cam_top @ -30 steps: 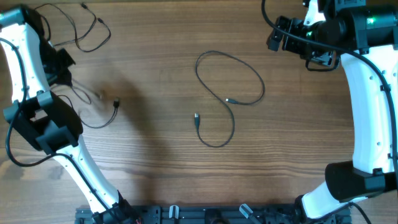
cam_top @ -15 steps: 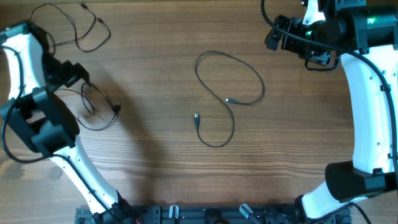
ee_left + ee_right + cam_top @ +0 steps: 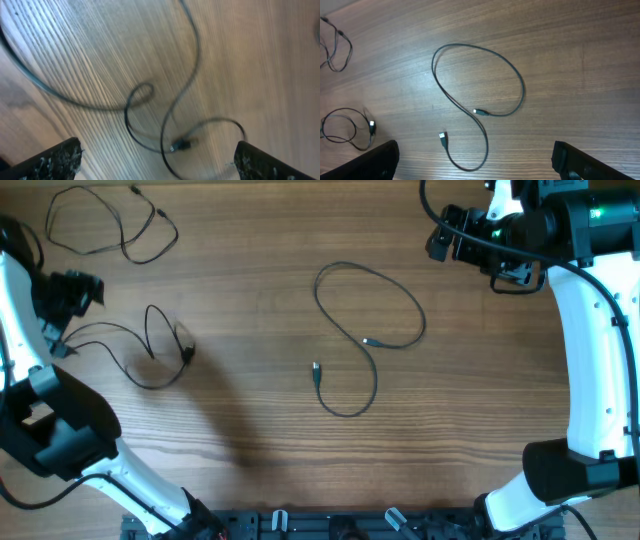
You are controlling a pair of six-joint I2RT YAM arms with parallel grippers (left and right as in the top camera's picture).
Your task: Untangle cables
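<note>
Three thin black cables lie apart on the wooden table. One cable (image 3: 158,216) is at the far left corner. A second cable (image 3: 186,353) lies loose at the left, its plug (image 3: 181,145) showing between my left fingers in the left wrist view. The third cable (image 3: 368,341) forms a loop at the table's middle and also shows in the right wrist view (image 3: 481,112). My left gripper (image 3: 72,292) hovers open by the left edge, holding nothing. My right gripper (image 3: 480,250) hangs open at the far right, well above the table, with nothing in it.
The left arm's white links (image 3: 60,430) run along the left edge, and the right arm (image 3: 590,370) stands at the right side. A black rail (image 3: 300,525) runs along the near edge. Thicker black wires hang from both arms.
My left gripper has opened and let go of the left cable, then pulled back toward the left edge. That cable has spread out on the table. The right arm has not moved.
</note>
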